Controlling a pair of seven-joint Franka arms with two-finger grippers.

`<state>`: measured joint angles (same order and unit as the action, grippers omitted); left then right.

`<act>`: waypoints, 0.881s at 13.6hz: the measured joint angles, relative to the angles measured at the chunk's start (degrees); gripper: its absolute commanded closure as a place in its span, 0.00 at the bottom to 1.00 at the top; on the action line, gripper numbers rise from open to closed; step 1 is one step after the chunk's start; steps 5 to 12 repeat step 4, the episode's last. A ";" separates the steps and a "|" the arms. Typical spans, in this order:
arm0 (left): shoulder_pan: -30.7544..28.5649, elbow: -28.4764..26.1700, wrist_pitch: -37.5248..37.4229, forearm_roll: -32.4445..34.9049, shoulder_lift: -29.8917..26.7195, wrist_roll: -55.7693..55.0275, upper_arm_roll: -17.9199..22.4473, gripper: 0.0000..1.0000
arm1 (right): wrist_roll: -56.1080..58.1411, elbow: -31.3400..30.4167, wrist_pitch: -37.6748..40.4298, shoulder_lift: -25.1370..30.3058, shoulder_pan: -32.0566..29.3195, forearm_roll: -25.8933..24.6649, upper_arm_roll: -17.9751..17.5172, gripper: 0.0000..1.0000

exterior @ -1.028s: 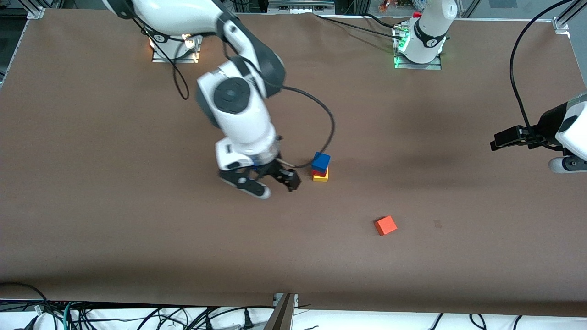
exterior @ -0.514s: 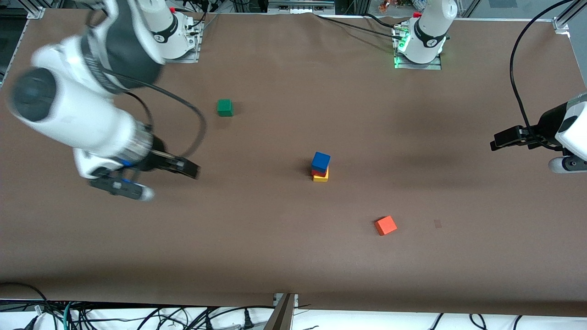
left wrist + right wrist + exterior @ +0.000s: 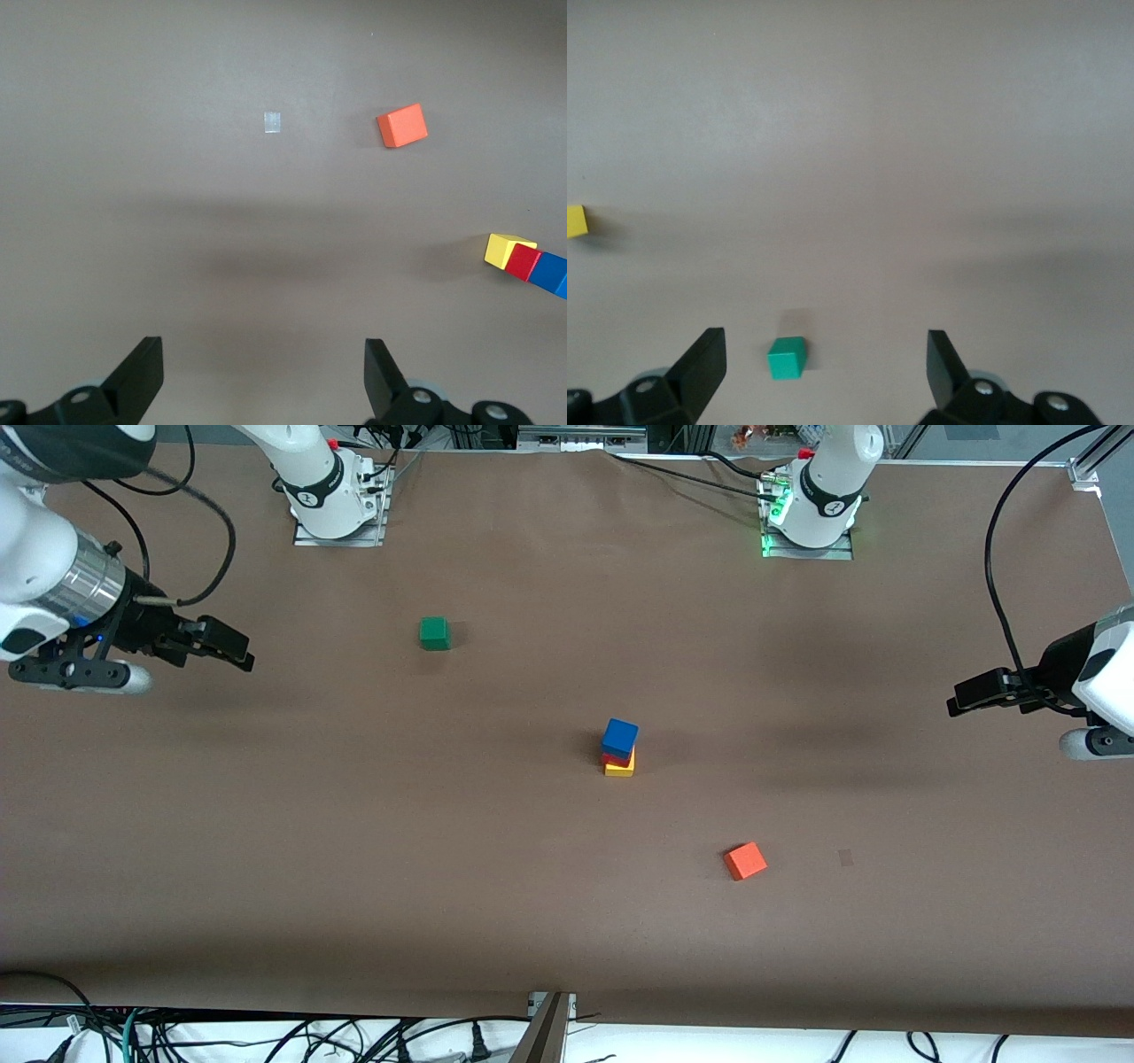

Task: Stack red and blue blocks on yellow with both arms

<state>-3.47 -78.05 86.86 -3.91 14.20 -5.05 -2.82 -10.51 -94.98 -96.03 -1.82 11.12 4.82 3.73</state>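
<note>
Three-cube stack at mid-table, both grippers clear of it.
The blue block [image 3: 620, 737] sits on the red block [image 3: 616, 760], which sits on the yellow cube [image 3: 619, 768]. An orange cube [image 3: 745, 861] lies nearer the front camera, a green cube [image 3: 434, 632] farther. The right gripper [image 3: 232, 651] and left gripper [image 3: 961, 698] hang spread and empty over opposite table ends.

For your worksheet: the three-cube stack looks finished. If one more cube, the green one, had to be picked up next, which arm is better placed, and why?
Probably the right arm. The right gripper hangs, jaws open, at its own end of the table, with the green cube toward that end. The left gripper waits at the left arm's end.
</note>
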 measured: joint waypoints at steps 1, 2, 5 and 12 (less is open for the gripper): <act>0.00 0.00 0.00 0.00 0.00 0.00 0.00 0.00 | 0.71 0.03 -0.41 0.01 0.08 -0.46 -0.11 0.00; 0.00 0.00 0.00 0.00 0.00 0.00 0.00 0.00 | 1.12 0.06 -0.79 -0.16 0.10 -0.64 -0.16 0.00; 0.00 0.00 0.00 0.00 0.00 0.00 0.00 0.00 | 1.82 0.35 -1.32 -0.68 0.11 -0.65 -0.17 0.00; 0.00 0.00 0.00 0.00 0.00 0.00 0.00 0.00 | 1.82 0.35 -1.32 -0.68 0.11 -0.65 -0.17 0.00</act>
